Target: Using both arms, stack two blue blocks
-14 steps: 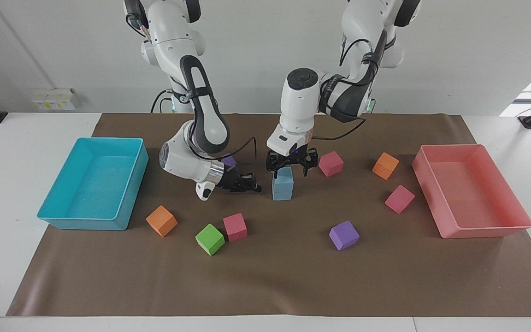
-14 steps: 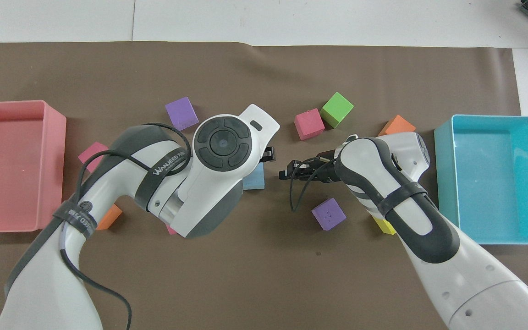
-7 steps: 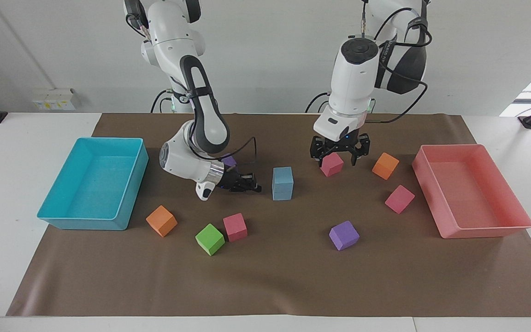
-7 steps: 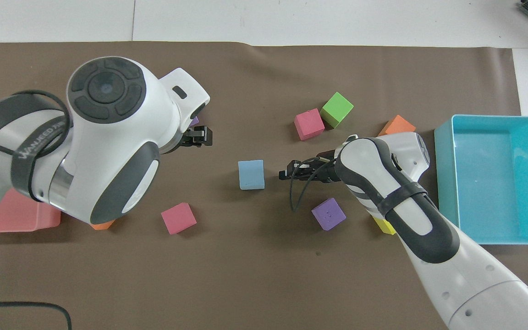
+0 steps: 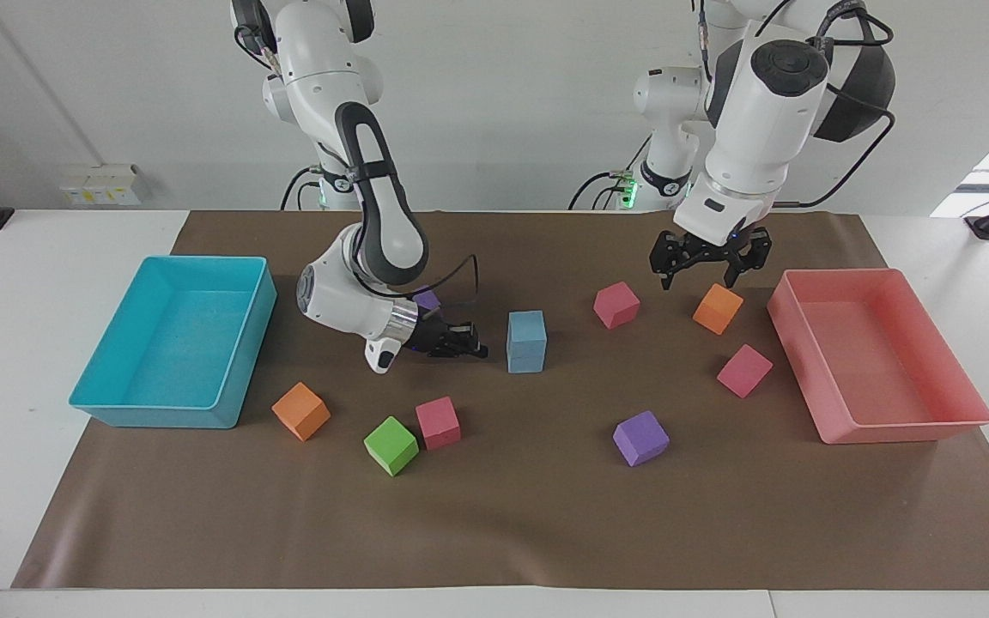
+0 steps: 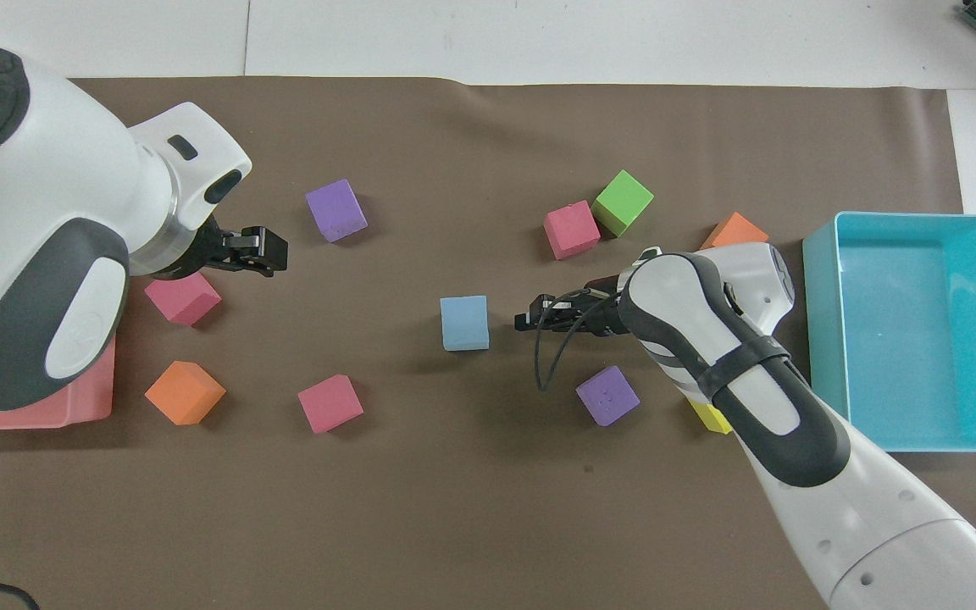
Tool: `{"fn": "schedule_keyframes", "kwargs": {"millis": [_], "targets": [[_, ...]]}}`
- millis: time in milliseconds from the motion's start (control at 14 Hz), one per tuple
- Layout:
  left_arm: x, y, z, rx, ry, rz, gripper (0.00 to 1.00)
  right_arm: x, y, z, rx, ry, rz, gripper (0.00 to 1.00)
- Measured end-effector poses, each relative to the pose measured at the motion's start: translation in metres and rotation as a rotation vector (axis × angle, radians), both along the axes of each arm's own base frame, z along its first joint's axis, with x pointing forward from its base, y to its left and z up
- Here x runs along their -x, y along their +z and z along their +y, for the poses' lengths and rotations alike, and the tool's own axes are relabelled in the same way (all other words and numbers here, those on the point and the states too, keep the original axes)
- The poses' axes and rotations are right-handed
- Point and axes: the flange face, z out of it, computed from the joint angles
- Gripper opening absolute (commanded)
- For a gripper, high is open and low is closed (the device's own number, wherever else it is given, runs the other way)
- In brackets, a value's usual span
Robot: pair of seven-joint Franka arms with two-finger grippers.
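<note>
The two blue blocks sit stacked, one on the other, just beside the right pincer, which is shut on nothing; the left pincer hangs open over the mat.

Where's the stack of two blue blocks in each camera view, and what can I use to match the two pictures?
Facing view: the stack of blue blocks stands mid-mat, just beside the right gripper, both cubes visible.
Overhead view: it sits near the centre, seen as one blue square, again by the right gripper.
Shared landmark: the turquoise tray at the right arm's end of the table.
</note>
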Motion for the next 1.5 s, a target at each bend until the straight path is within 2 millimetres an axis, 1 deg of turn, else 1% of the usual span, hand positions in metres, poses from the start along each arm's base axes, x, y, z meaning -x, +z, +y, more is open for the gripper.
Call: {"fn": "schedule_keyframes", "kwargs": {"millis": [142,214,285,356,427,499,641,712,783,926,1140,1282,1496], "targets": [[0.002,0.005,0.013,0.016,0.005,0.021,1.00,-0.002,0.003,0.001,-0.001,0.004,-0.009,0.00],[0.003,0.010,0.024,0.026,0.006,0.027,1.00,-0.003,0.004,0.001,0.002,0.012,-0.017,0.00],[0.005,0.018,0.039,0.031,0.009,0.033,1.00,-0.003,0.007,0.001,0.013,0.026,-0.028,0.00],[0.007,0.024,0.054,0.032,0.013,0.038,1.00,-0.004,0.012,0.000,0.034,0.052,-0.045,0.15],[0.009,0.031,0.070,0.030,0.014,0.043,1.00,-0.006,0.019,-0.001,0.066,0.084,-0.066,0.81],[0.011,0.035,0.085,0.028,0.014,0.051,1.00,-0.009,0.028,-0.002,0.101,0.108,-0.082,1.00],[0.012,0.038,0.110,0.028,0.019,0.063,1.00,-0.013,0.046,-0.004,0.167,0.149,-0.115,1.00],[0.011,0.038,0.120,0.030,0.024,0.064,1.00,-0.014,0.056,-0.006,0.192,0.163,-0.133,1.00],[0.010,0.039,0.126,0.031,0.029,0.063,1.00,-0.015,0.066,-0.009,0.216,0.173,-0.149,1.00],[0.010,0.040,0.127,0.032,0.030,0.060,1.00,-0.018,0.089,-0.019,0.291,0.185,-0.181,1.00],[0.012,0.041,0.123,0.032,0.022,0.057,1.00,-0.020,0.133,-0.039,0.448,0.185,-0.235,1.00],[0.012,0.043,0.123,0.032,0.022,0.054,1.00,-0.021,0.159,-0.053,0.555,0.206,-0.280,1.00],[0.012,0.048,0.125,0.033,0.025,0.043,1.00,-0.028,0.192,-0.084,0.688,0.255,-0.305,1.00]]}}
